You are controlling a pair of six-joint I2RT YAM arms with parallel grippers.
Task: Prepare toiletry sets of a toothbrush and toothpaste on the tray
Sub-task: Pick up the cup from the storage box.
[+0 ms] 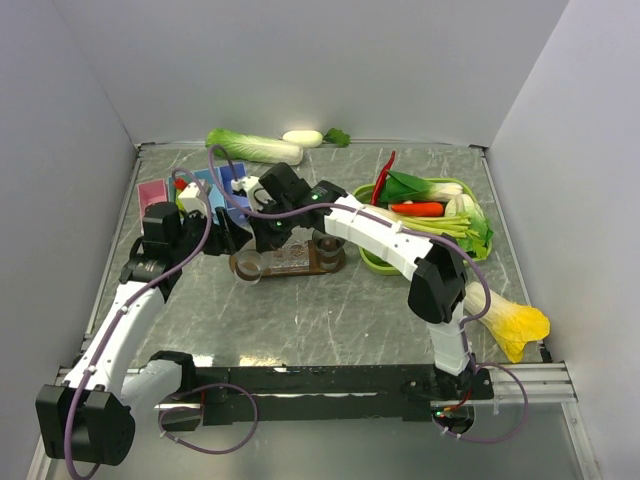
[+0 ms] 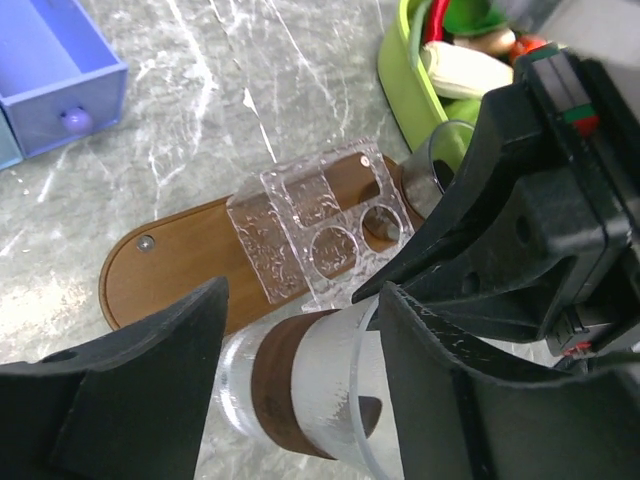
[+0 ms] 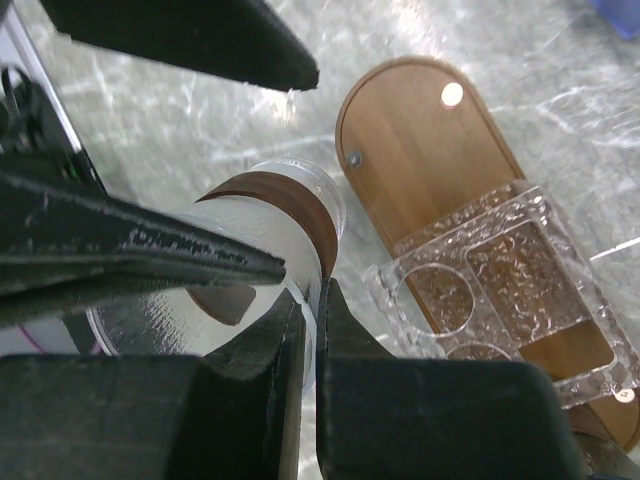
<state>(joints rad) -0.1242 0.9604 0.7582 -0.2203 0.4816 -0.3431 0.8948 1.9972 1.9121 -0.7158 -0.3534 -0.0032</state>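
Pinching tumbler rim in right hand | left hand wide astride tumbler, contact unclear | at tray end

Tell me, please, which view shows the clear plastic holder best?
Left wrist: the clear plastic holder is nearly whole, round holes visible. Right wrist crops it at the edge; top external shows it tiny.

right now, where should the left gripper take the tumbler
Take the tumbler around its body at the brown band, with the left gripper closing across the round wall from the side. The right gripper pinches the rim, so that end is taken.
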